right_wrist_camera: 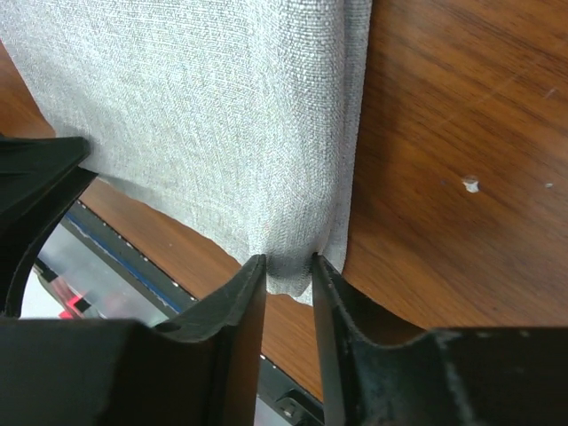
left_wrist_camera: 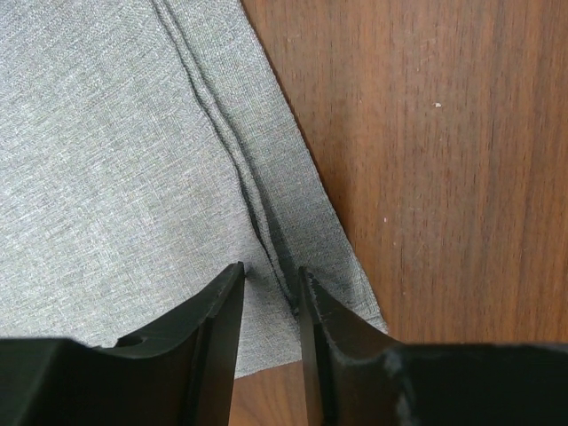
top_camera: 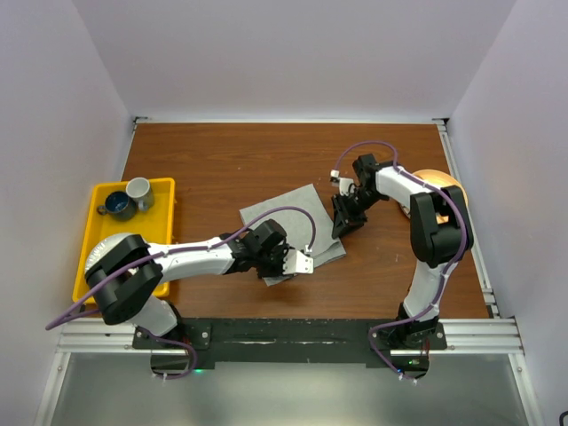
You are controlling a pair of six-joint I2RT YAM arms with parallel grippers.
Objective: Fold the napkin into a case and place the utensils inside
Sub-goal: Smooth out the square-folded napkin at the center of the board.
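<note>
The grey napkin lies partly folded in the middle of the brown table, with layered edges running along its front side. My left gripper is at the cloth's near corner. Its jaws stand narrowly open, tips down on the flat cloth on either side of a folded edge. My right gripper is at the napkin's far right edge. In the right wrist view it is closing on a bunched bit of the napkin, which is raised off the wood. The utensils are out of view.
A yellow tray at the left edge holds a dark mug and a grey cup. A round orange-tan object sits at the right, half hidden behind the right arm. White walls enclose the table.
</note>
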